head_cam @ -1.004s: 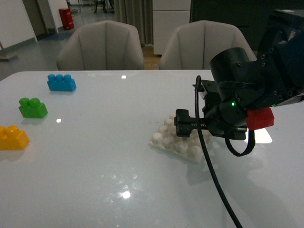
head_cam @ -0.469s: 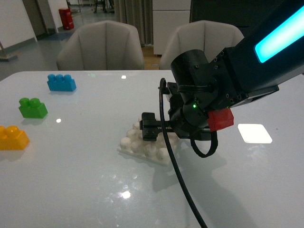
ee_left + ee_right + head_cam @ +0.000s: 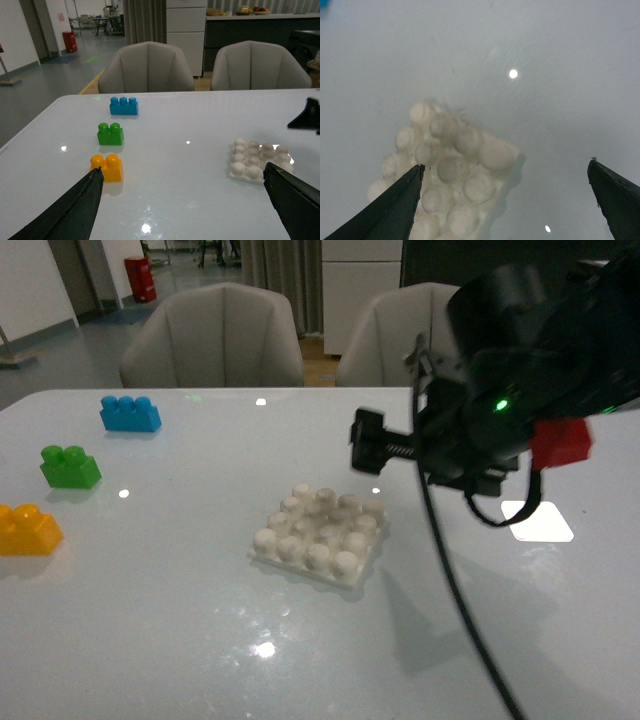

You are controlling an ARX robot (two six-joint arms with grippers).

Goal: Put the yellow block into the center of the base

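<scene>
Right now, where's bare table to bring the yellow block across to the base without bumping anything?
The wide strip between the yellow block and the base is bare, as is the near table edge in front of both. Crowded: the left side, where the green brick and blue brick line up, and right of the base, under the right arm.

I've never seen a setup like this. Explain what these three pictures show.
This is a robot with two arms, each ending in a two-fingered tool. The front picture comes from a camera on its body; the dark bulk there is its right arm. The other two come from wrist cameras, looking out between dark fingers. On the white table lie a yellow block, a green brick, a blue brick and a studded white base. The left tool faces the bricks; the right tool hangs above the base. Both are open, holding nothing.
</scene>
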